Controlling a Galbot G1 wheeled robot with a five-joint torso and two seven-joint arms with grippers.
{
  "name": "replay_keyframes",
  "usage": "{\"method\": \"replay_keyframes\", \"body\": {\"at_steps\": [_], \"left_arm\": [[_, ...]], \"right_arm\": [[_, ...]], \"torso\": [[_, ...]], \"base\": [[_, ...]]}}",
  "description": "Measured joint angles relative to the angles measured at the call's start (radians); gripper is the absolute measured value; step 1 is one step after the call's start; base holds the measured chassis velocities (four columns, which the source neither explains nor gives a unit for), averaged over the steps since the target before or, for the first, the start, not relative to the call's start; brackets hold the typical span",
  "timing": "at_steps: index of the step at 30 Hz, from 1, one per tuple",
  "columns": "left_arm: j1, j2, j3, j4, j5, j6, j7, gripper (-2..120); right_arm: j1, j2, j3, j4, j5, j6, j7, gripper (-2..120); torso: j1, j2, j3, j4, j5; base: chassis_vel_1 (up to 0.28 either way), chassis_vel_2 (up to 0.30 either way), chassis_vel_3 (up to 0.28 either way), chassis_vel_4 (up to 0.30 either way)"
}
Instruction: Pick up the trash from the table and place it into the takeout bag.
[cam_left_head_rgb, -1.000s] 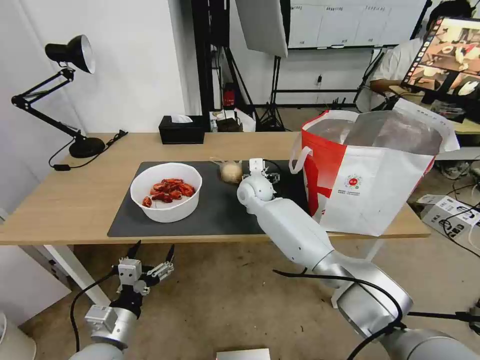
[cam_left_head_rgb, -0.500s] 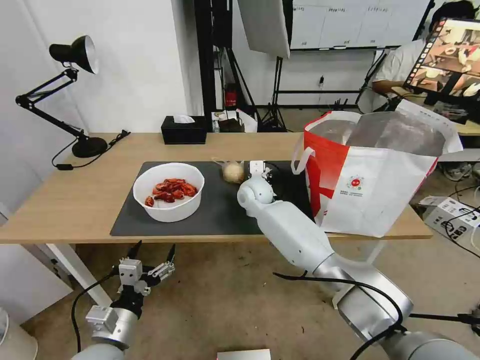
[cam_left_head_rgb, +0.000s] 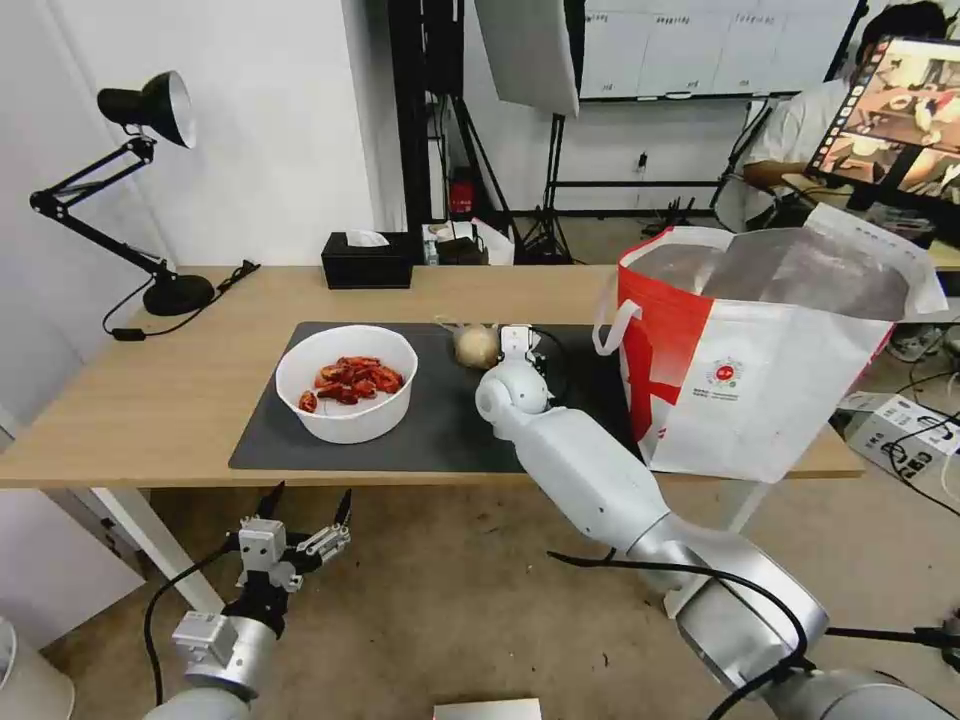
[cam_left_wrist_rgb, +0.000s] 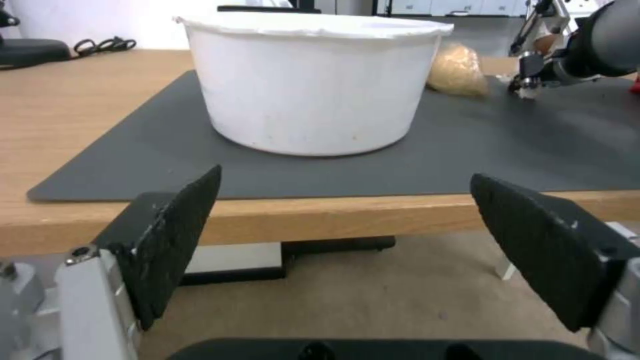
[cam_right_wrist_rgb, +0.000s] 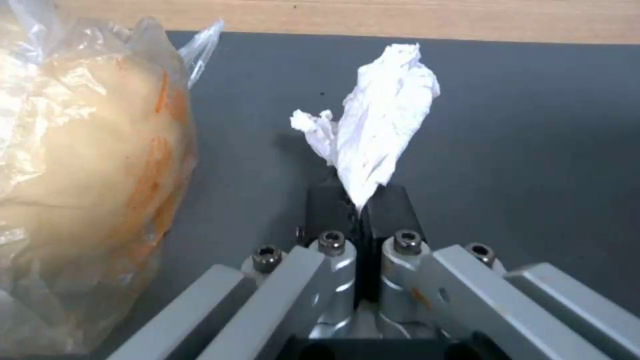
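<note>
My right gripper (cam_right_wrist_rgb: 360, 202) is shut on the crumpled white tissue (cam_right_wrist_rgb: 377, 135), low over the dark grey mat (cam_left_head_rgb: 440, 420), right beside the small beige knotted bag (cam_left_head_rgb: 476, 346) (cam_right_wrist_rgb: 87, 180). In the head view that gripper (cam_left_head_rgb: 520, 342) sits between the bag and the takeout bag (cam_left_head_rgb: 770, 350), which stands open at the table's right end. The white bowl of red crayfish shells (cam_left_head_rgb: 347, 382) (cam_left_wrist_rgb: 310, 80) rests on the mat's left half. My left gripper (cam_left_head_rgb: 300, 512) (cam_left_wrist_rgb: 347, 235) hangs open below the table's front edge, facing the bowl.
A black tissue box (cam_left_head_rgb: 367, 259) stands at the back of the light-wood table (cam_left_head_rgb: 150, 400). A black desk lamp (cam_left_head_rgb: 150, 190) occupies the back left corner. Cables and a box lie on the floor at right.
The mat shifted a little, so the things on it slid right. My right gripper stays by the knotted bag on the mat. The left arm has not moved.
</note>
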Motion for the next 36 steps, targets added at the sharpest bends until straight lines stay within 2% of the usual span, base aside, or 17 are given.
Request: {"method": "replay_keyframes", "body": {"at_steps": [9, 13, 16, 17, 20, 21, 24, 29, 32, 36], "left_arm": [[0.001, -0.003, -0.004, -0.001, 0.001, 0.0, 0.0, 100], [0.005, -0.005, -0.007, -0.005, 0.002, 0.0, 0.0, 100], [0.009, -0.013, -0.009, -0.007, 0.005, -0.002, 0.0, 100], [0.009, -0.013, -0.009, -0.007, 0.005, -0.002, 0.0, 100], [0.01, -0.019, -0.009, -0.007, 0.01, -0.009, -0.001, 100], [0.01, -0.019, -0.009, -0.007, 0.01, -0.009, -0.001, 100], [0.015, -0.022, -0.009, -0.007, 0.016, -0.017, -0.001, 100], [0.022, -0.022, -0.011, -0.014, 0.018, -0.018, -0.001, 100], [0.024, -0.022, -0.014, -0.021, 0.018, -0.018, -0.001, 100], [0.028, -0.021, -0.018, -0.027, 0.019, -0.018, -0.001, 100]], "right_arm": [[-0.02, -0.021, 0.013, 0.071, -0.052, 0.043, 0.0, 0], [-0.036, -0.061, 0.007, 0.16, -0.07, 0.068, 0.002, 0], [-0.063, -0.112, -0.001, 0.279, -0.077, 0.104, 0.001, 0], [-0.063, -0.112, -0.001, 0.279, -0.077, 0.104, 0.001, 0], [-0.096, -0.173, -0.006, 0.404, -0.08, 0.15, -0.028, 0], [-0.096, -0.173, -0.006, 0.404, -0.08, 0.15, -0.028, 0], [-0.145, -0.24, -0.001, 0.524, -0.108, 0.199, -0.085, 0], [-0.201, -0.295, 0.025, 0.62, -0.153, 0.25, -0.162, 0], [-0.271, -0.344, 0.078, 0.717, -0.234, 0.333, -0.256, 0], [-0.327, -0.381, 0.142, 0.795, -0.302, 0.399, -0.312, 0]], "torso": [[0.0, 0.0, 0.0, 0.0001, 0.0003], [0.0, 0.0, 0.0, 0.0004, 0.0002], [0.0, 0.0, 0.0, 0.0006, 0.0003], [0.0, 0.0, 0.0, 0.0006, 0.0003], [0.0, 0.0, 0.0, 0.0006, 0.0004], [0.0, 0.0, 0.0, 0.0006, 0.0004], [0.0, 0.0, 0.0, 0.0006, 0.0003], [0.0, 0.0, 0.0, 0.0004, 0.0004], [0.0, 0.0, 0.0, 0.0005, 0.0003], [0.0, 0.0, 0.0, 0.0005, 0.0005]], "base": [[0.0, 0.0, 0.0, 0.0], [0.0, 0.0, 0.0, 0.0], [0.0, 0.0, 0.0, 0.0], [0.0, 0.0, 0.0, 0.0], [0.0, 0.0, 0.0, 0.0], [0.0, 0.0, 0.0, 0.0], [0.0, 0.0, 0.0, 0.0], [0.0, 0.0, 0.0, 0.0], [0.0, 0.0, 0.0, 0.0], [0.0, 0.0, 0.0, 0.0]]}}
